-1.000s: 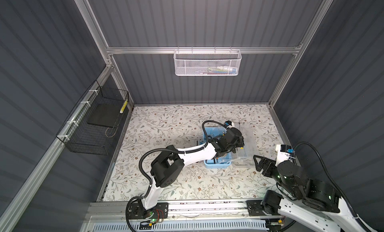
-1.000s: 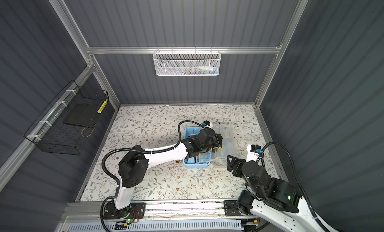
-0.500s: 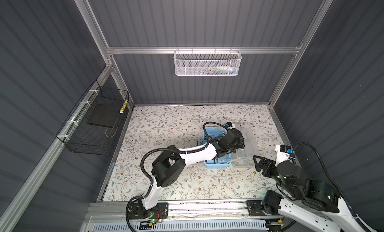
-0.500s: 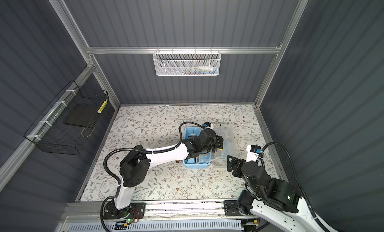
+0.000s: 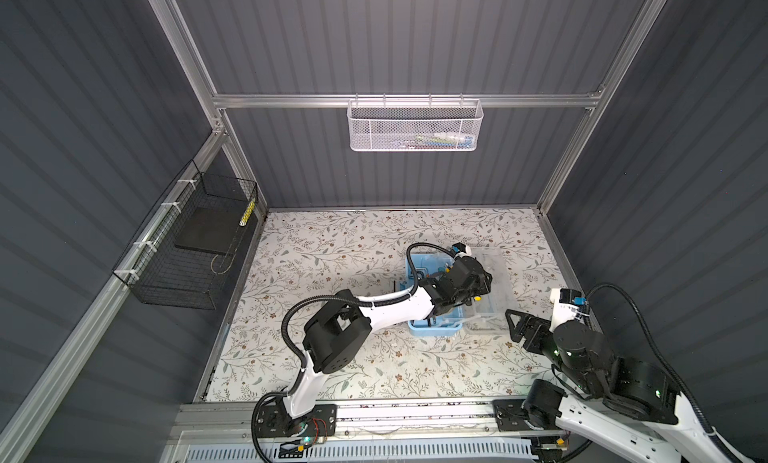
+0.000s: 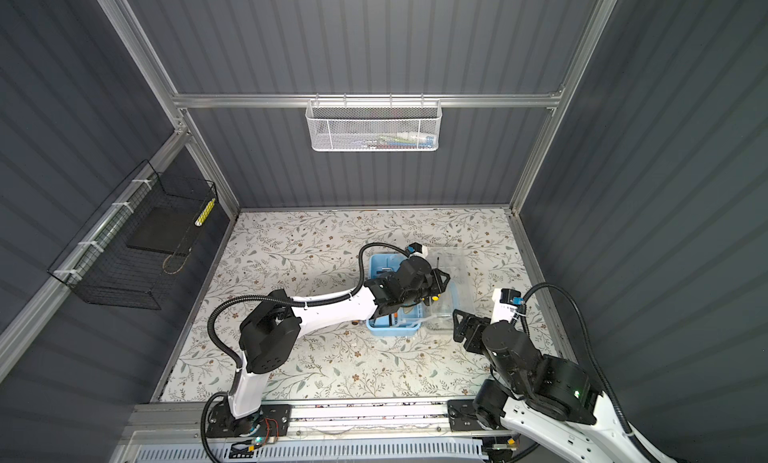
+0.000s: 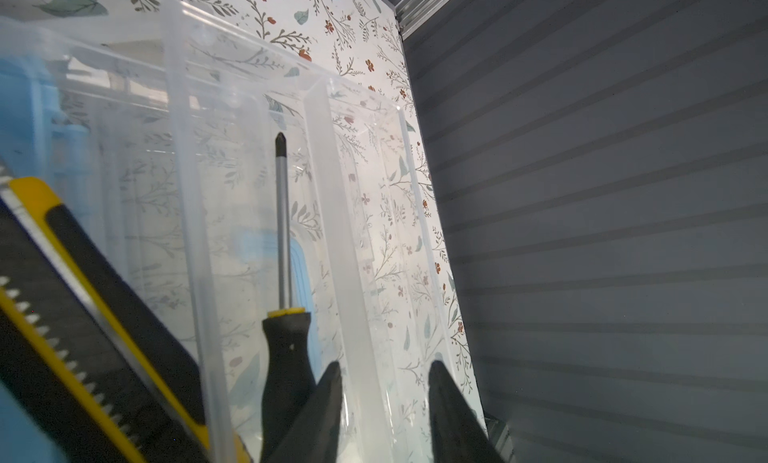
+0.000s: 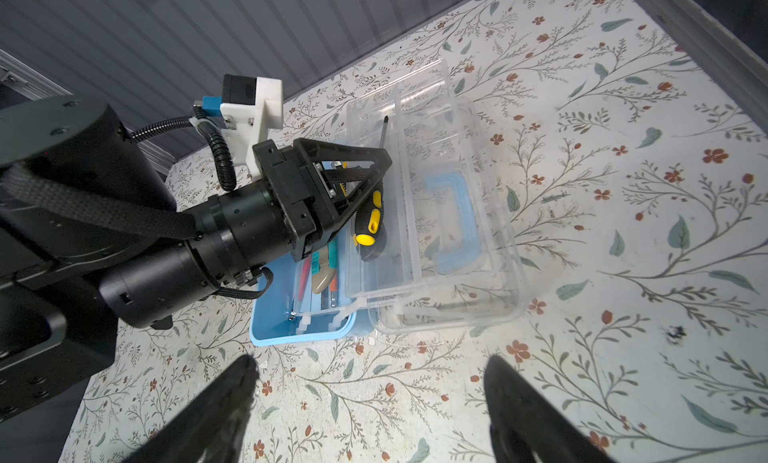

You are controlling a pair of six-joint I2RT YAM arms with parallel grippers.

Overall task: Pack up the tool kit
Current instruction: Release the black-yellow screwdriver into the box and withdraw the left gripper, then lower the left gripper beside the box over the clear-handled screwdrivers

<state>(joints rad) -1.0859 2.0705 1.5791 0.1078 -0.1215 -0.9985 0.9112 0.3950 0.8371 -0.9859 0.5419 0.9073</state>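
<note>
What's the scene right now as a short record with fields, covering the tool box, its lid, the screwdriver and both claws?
Box: light-blue rectangular plastic tool box, open, tools inside
Lid: clear plastic lid with blue handle, laid flat beside the box
Screwdriver: black-and-yellow-handled screwdriver, lying in the lid, on the side nearest the box
Left claw: left claw open over the lid, screwdriver beside it, not gripped
Right claw: right claw open, empty, above the floral tabletop near the lid
</note>
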